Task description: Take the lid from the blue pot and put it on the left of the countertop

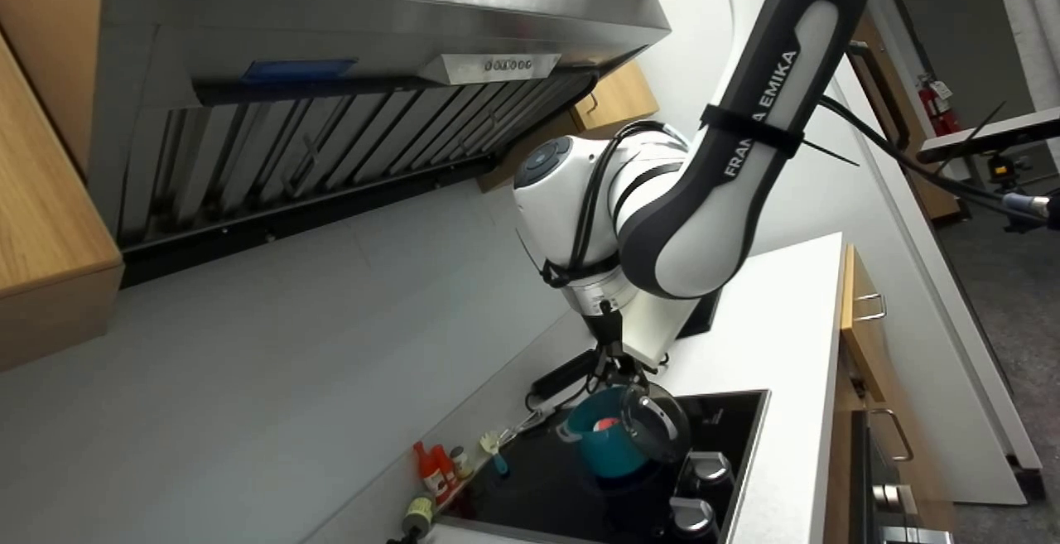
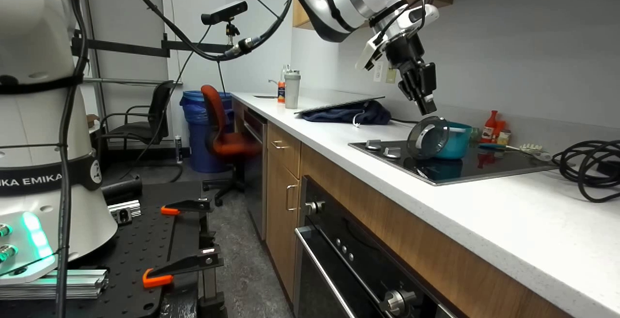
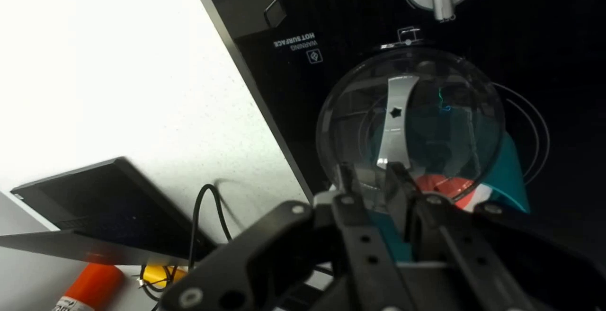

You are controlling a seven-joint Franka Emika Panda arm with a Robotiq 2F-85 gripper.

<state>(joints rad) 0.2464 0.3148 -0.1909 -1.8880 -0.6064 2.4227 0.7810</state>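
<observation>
The teal blue pot (image 1: 611, 451) stands upright on the black cooktop in both exterior views (image 2: 457, 143), with something red and white (image 3: 447, 185) inside. The clear lid (image 2: 437, 138) is off the pot's mouth. It is tilted steeply on edge beside the pot, its grey handle (image 3: 398, 117) facing outward; whether it touches the pot is unclear. My gripper (image 3: 371, 165) is partly open, with a gap between the fingers and nothing seen pinched. Its fingertips are near the lid's upper edge in both exterior views (image 1: 627, 377) (image 2: 425, 108). The white countertop (image 2: 513, 221) surrounds the cooktop.
Cooktop knobs (image 1: 692, 515) stand near the lid. Red bottles (image 2: 489, 128) and a brush (image 2: 532, 148) lie behind the pot. Black cables (image 2: 591, 163) lie at one end of the counter. A dark cloth with a flat panel (image 2: 339, 106) is beyond the cooktop. A range hood (image 1: 373, 31) hangs above.
</observation>
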